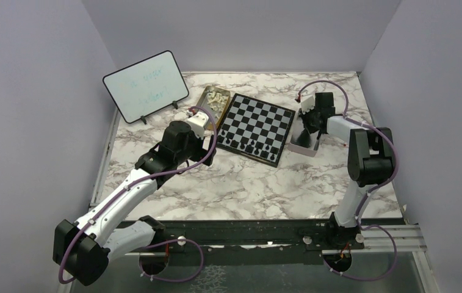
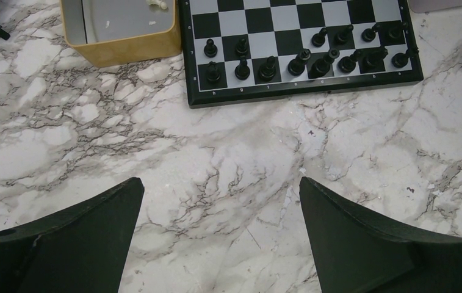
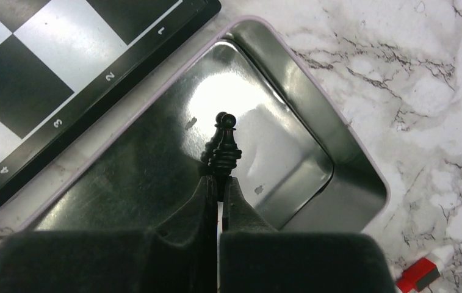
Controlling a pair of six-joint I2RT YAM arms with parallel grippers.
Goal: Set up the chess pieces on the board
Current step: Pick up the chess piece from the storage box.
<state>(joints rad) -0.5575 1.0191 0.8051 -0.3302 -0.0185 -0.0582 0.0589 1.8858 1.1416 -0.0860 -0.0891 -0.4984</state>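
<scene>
Item inspected: one black pawn [image 3: 225,143]. It is tipped on its side with its base clamped between the tips of the right pincer [image 3: 219,186], whose jaws are pressed together around it. The pawn is over the floor of a silver tray [image 3: 289,159]; contact with the tray cannot be confirmed. The tray lies just beside the right edge of the board [image 1: 262,116].

The other black pieces [image 2: 301,61] stand in two rows on the board's near edge. Cream pieces [image 1: 216,97] lie in a gold tin [image 1: 202,101] at the board's left corner.

Right arm [image 1: 368,159]: rises from its base, bends at the elbow and reaches forward and left, wrist pointing down over the tray.

Left arm [image 1: 124,195]: stretched forward over the desk [image 1: 246,189], wrist short of the board's near-left corner. Left pincer [image 2: 222,232]: jaws wide apart, nothing between them, above bare desk.

Surface: white marble pattern with grey veins. A small red and white object [image 3: 423,271] lies near the tray. A whiteboard [image 1: 146,85] with faint writing stands propped at the far left. Plain pale walls [image 1: 234,30] enclose three sides.
</scene>
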